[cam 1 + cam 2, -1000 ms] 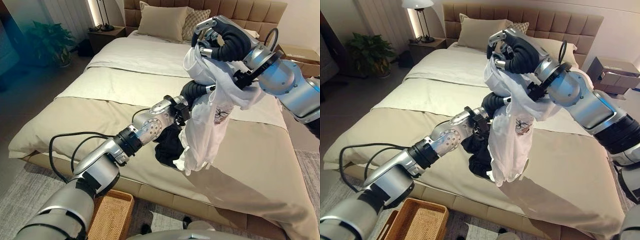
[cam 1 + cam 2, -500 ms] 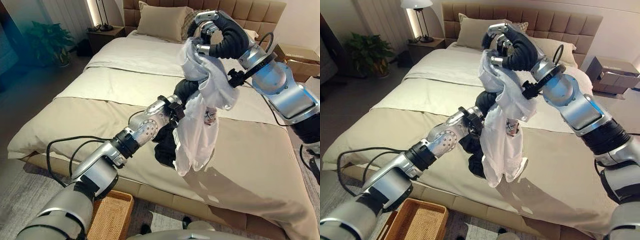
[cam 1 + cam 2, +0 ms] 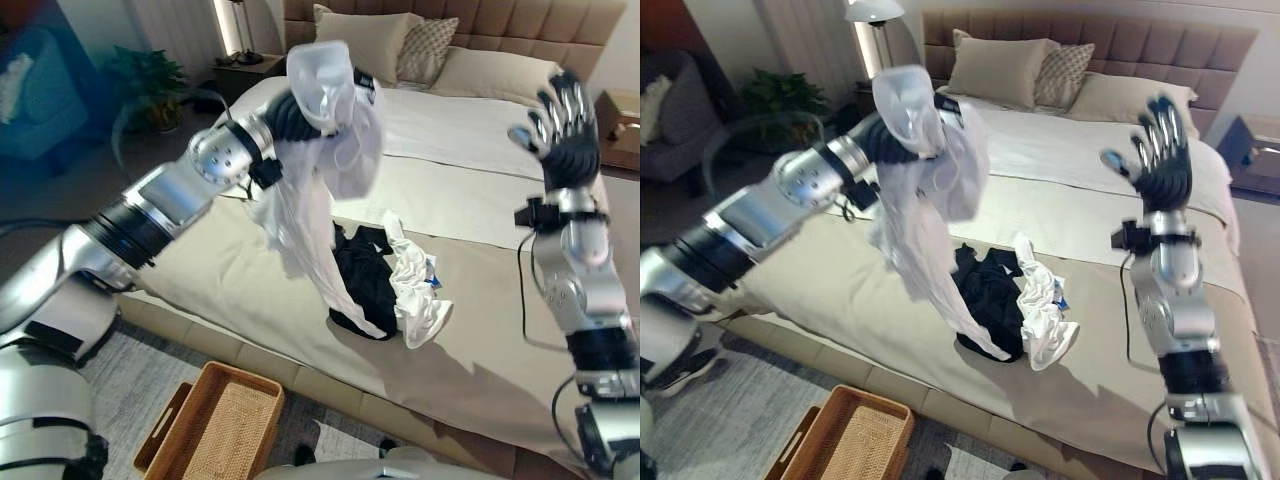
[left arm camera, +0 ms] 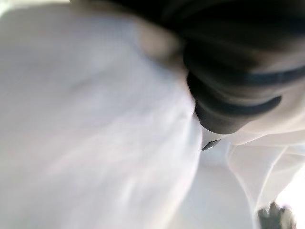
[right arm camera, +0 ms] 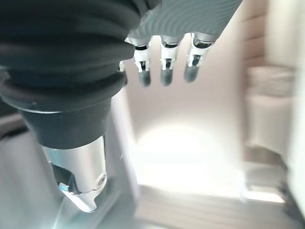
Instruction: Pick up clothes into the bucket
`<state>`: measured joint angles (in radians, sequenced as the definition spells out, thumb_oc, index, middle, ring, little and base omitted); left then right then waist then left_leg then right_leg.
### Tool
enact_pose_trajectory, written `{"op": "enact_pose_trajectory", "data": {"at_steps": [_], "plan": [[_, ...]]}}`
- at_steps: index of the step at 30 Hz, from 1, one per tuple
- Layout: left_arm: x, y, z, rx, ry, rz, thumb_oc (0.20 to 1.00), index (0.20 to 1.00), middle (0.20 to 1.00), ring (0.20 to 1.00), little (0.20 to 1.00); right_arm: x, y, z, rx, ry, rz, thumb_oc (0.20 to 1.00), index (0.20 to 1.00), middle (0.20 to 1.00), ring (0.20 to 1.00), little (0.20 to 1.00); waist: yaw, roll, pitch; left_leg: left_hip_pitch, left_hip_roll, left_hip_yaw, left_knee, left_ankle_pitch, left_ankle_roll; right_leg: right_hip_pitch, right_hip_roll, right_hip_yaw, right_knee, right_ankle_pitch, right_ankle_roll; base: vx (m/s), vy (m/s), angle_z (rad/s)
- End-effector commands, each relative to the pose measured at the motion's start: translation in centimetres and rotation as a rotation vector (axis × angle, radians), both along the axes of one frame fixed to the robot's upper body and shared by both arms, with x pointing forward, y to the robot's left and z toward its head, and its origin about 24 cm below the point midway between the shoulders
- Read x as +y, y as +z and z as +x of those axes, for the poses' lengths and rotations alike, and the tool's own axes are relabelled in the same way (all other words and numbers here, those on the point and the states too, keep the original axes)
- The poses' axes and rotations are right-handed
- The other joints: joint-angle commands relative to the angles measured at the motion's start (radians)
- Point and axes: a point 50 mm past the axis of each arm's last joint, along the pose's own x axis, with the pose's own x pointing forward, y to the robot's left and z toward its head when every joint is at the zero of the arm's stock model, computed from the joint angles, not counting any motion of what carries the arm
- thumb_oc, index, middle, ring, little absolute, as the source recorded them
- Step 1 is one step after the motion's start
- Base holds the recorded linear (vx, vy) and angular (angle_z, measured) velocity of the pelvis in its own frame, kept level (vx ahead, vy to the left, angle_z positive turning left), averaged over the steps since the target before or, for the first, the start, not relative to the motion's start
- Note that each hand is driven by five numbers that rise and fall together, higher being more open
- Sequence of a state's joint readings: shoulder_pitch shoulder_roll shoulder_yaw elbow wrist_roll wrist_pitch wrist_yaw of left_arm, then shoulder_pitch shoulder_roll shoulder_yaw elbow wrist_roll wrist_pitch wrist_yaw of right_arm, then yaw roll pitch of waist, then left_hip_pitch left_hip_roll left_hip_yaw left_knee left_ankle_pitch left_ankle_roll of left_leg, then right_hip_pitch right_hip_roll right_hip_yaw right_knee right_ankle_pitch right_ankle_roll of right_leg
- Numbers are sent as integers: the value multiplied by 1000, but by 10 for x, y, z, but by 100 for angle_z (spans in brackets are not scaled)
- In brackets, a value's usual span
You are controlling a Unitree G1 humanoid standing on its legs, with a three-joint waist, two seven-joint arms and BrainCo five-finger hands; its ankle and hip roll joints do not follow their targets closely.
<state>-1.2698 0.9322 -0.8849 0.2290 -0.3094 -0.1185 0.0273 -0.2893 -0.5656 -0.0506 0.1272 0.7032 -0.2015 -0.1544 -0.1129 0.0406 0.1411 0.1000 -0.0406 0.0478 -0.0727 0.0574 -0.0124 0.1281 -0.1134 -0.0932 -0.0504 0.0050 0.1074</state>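
Above the bed [image 3: 250,290], white shirt [image 3: 330,150] draped over left hand [image 3: 902,140], fingers hidden, right hand [image 3: 1160,155] fingers spread, empty.

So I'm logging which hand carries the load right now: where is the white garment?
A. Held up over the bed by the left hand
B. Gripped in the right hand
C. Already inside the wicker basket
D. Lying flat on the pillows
A: the white garment drapes from the raised left hand above the bed, while the right hand is up, open and empty.
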Motion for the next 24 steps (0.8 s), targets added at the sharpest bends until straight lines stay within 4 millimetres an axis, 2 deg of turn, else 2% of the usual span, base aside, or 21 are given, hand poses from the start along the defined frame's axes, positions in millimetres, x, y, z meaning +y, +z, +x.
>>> {"op": "enact_pose_trajectory", "data": {"at_steps": [1, 4, 5, 6, 7, 9, 10, 11, 12, 13, 14, 15, 16, 17, 18, 19, 20, 24], "plan": [[20, 76, -26, -481, 130, 90, 200, 200, 200, 200, 200, -9, -31, -17, 1, 7, 205, 1000, 1000, 1000, 1000, 1000, 38, -15, -29, -38, -12, -49, 146, -128, -3, -81, -41, -23, 131, -23, 56, 9, -26, 20], [48, 82, -36, -570, 233, 156, 200, 200, 200, 200, 200, -18, -98, -36, 244, -93, 252, 1000, 1000, 1000, 1000, 1000, 48, -11, -29, -41, -12, -57, 149, -130, -6, -75, -42, -34, 130, -27, 53, 21, -25, 13], [48, 81, -36, -569, 235, 155, 200, 200, 200, 200, 200, -18, -99, -36, 245, -91, 249, 1000, 1000, 1000, 1000, 1000, 46, -10, -30, -41, -12, -57, 150, -131, -6, -75, -42, -34, 130, -28, 53, 14, -20, 20], [71, 81, -43, -598, 314, 190, 200, 200, 200, 200, 200, -21, -140, -52, 419, -150, 258, 1000, 1000, 1000, 1000, 1000, 54, -11, -25, -42, -11, -60, 152, -131, -9, -73, -41, -38, 129, -29, 51, 7, -16, 19], [73, 80, -44, -596, 319, 188, 200, 200, 200, 200, 200, -21, -140, -51, 420, -147, 253, 1000, 1000, 1000, 1000, 1000, 50, -8, -26, -42, -11, -61, 153, -132, -9, -73, -41, -38, 129, -29, 51, 15, -27, 11], [112, 74, -62, -614, 436, 207, 200, 200, 200, 200, 200, -16, -198, -82, 688, -210, 266, 1000, 1000, 1000, 1000, 1000, 67, -17, -13, -52, -8, -67, 162, -134, -13, -78, -37, -42, 133, -35, 44, -5, -9, 2], [122, 73, -68, -626, 475, 231, 200, 200, 200, 200, 200, -11, -218, -99, 785, -225, 279, 1000, 1000, 1000, 1000, 1000, 80, -25, -9, -54, -7, -69, 162, -134, -14, -79, -35, -45, 133, -36, 41, -34, -25, -1], [131, 68, -75, -626, 498, 231, 200, 200, 200, 200, 200, -10, -229, -109, 851, -231, 261, 1000, 1000, 1000, 1000, 1000, 89, -30, -4, -57, -5, -72, 163, -134, -16, -83, -34, -47, 134, -39, 38, 0, 0, 0], [134, 65, -77, -623, 505, 227, 200, 200, 200, 200, 200, -11, -229, -109, 852, -229, 252, 1000, 1000, 1000, 1000, 1000, 84, -24, -5, -57, -5, -71, 163, -135, -17, -84, -34, -46, 135, -40, 38, -26, -20, 16], [153, 57, -90, -613, 562, 221, 200, 200, 200, 200, 200, -4, -256, -137, 1022, -225, 232, 1000, 1000, 1000, 1000, 1000, 114, -32, 2, -65, -1, -76, 164, -133, -20, -88, -30, -54, 137, -42, 32, -22, -16, 15], [161, 49, -97, -603, 580, 198, 200, 200, 200, 200, 200, -6, -266, -150, 1093, -240, 223, 1000, 1000, 1000, 1000, 1000, 122, -30, 5, -69, 0, -80, 165, -133, -21, -93, -29, -57, 139, -44, 29, -22, -16, 13], [164, 46, -101, -600, 590, 193, 200, 200, 200, 200, 200, -7, -265, -149, 1092, -237, 210, 1000, 1000, 1000, 1000, 1000, 114, -24, 5, -70, 0, -78, 165, -133, -21, -94, -29, -55, 140, -44, 29, -43, -19, -5], [183, 30, -114, -569, 647, 150, 200, 200, 200, 200, 200, -5, -281, -171, 1232, -233, 193, 1000, 1000, 1000, 1000, 1000, 135, -22, 19, -82, 1, -88, 171, -132, -23, -102, -26, -63, 144, -46, 25, -32, -15, 2], [186, 29, -119, -568, 658, 148, 200, 200, 200, 200, 200, -5, -280, -170, 1231, -226, 181, 1000, 1000, 1000, 1000, 1000, 124, -18, 19, -83, 1, -87, 172, -133, -23, -104, -25, -62, 145, -46, 25, -116, -23, 4], [203, 12, -136, -532, 709, 83, 200, 200, 200, 200, 200, -8, -289, -184, 1344, -218, 102, 1000, 1000, 1000, 1000, 1000, 141, -14, 46, -105, 1, -101, 186, -131, -24, -121, -24, -71, 156, -48, 19, -123, -14, 19], [211, 3, -148, -510, 736, 44, 200, 200, 200, 200, 200, -9, -289, -183, 1363, -205, 70, 1000, 1000, 1000, 1000, 1000, 129, -15, 56, -120, 1, -107, 196, -131, -24, -133, -23, -74, 164, -50, 16, -155, -19, 23], [217, -5, -154, -484, 752, 0, 200, 200, 200, 200, 200, -8, -292, -190, 1410, -191, 44, 1000, 1000, 1000, 1000, 1000, 137, -16, 68, -132, -1, -116, 203, -130, -24, -142, -23, -79, 170, -51, 12, -97, -14, 31], [228, -41, -163, -370, 786, -130, 200, 200, 200, 200, 200, -17, -288, -184, 1422, -189, -26, 1000, 1000, 1000, 1000, 1000, 144, -20, 114, -187, -6, -146, 246, -129, -22, -187, -27, -96, 212, -59, 3, -109, -6, 24]]}}
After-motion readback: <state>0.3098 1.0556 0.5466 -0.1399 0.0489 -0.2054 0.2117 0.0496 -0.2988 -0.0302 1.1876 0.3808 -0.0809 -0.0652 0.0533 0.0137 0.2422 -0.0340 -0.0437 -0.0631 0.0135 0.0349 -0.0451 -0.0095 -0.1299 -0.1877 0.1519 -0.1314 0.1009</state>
